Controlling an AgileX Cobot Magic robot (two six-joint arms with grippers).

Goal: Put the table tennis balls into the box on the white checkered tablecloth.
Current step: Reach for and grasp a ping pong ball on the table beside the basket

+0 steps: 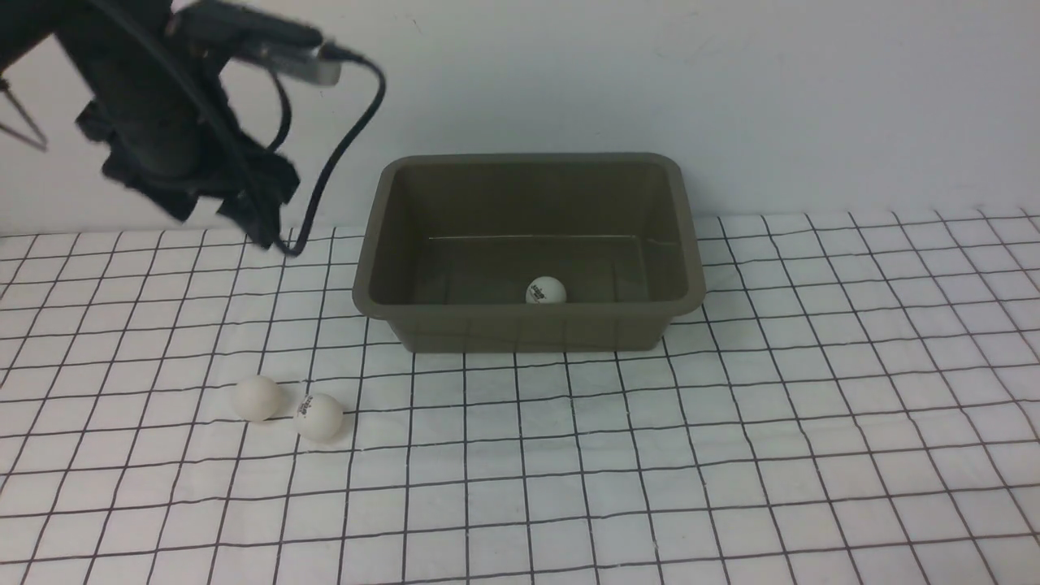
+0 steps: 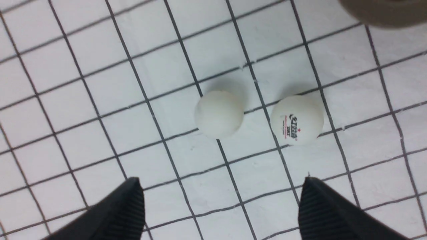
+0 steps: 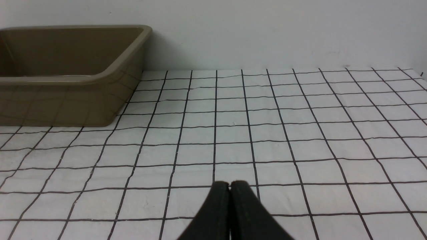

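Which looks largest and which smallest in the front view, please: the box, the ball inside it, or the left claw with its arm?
1. Box
2. Left claw with its arm: probably second, but it is cut off by the picture edge and nearer the camera, so unsure
3. Ball

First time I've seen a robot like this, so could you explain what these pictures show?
It is a two-armed robot. One picture looks forward from between the arms; the other two come from cameras on its wrists.

The table wears a white checkered cloth. On it stands an olive-grey box with one white ball inside. Two more balls, a plain one and a printed one, lie to its left, nearer us.

The left hand is open above the cloth, the right hand closed. Neither holds anything.
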